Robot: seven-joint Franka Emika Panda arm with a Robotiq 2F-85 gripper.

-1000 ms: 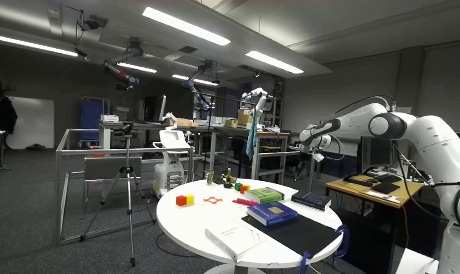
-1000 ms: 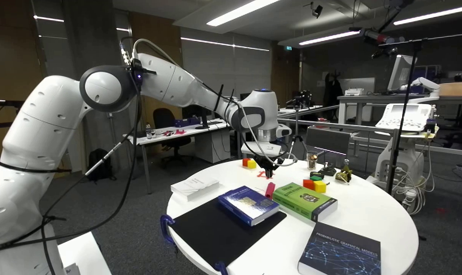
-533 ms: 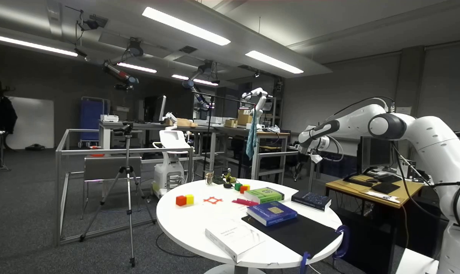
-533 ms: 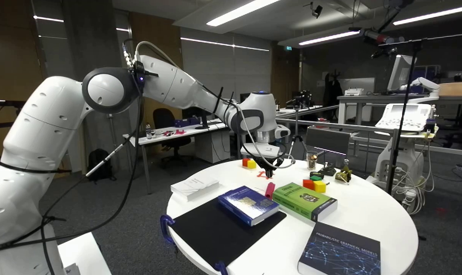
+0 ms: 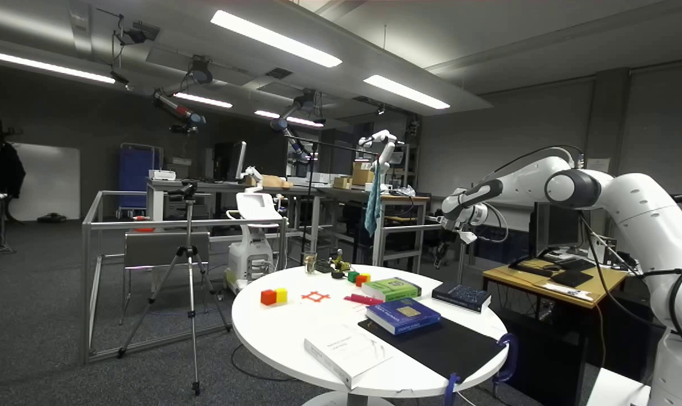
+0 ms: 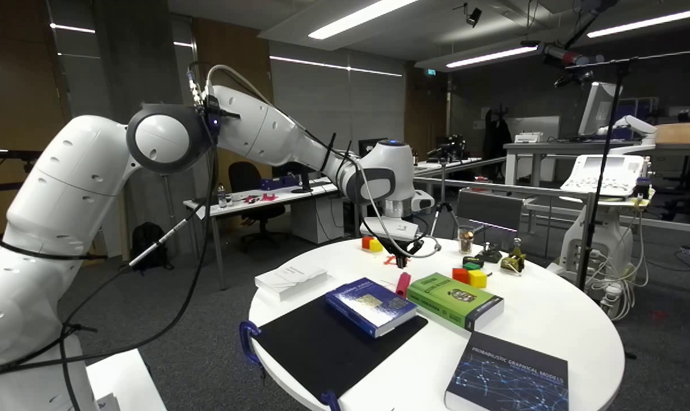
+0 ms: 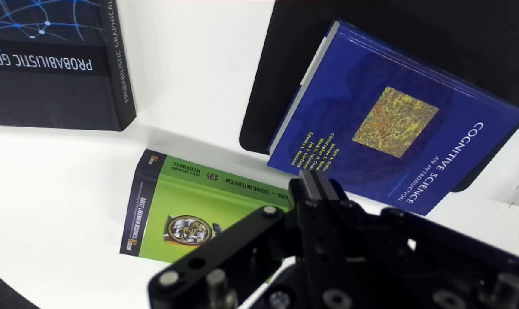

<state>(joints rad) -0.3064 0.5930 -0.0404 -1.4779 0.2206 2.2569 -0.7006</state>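
My gripper has its fingertips together with nothing between them. It points down above the table in both exterior views, apart from everything there. In the wrist view its fingertips overlap the gap between a green book and a blue book. The blue book lies partly on a black mat. A dark book lies at the upper left of the wrist view. A dark pink object lies beside the green book in an exterior view; the gripper hides it in the wrist view.
A white book lies near the round white table's rim. Red, yellow and green blocks stand near a glass cup. Another red block and an orange frame lie farther off. Blue clamps grip the edge.
The arm's elbow has sunk a little and moved slightly forward. The gripper has shifted only slightly and stays shut. The books and blocks have not moved.
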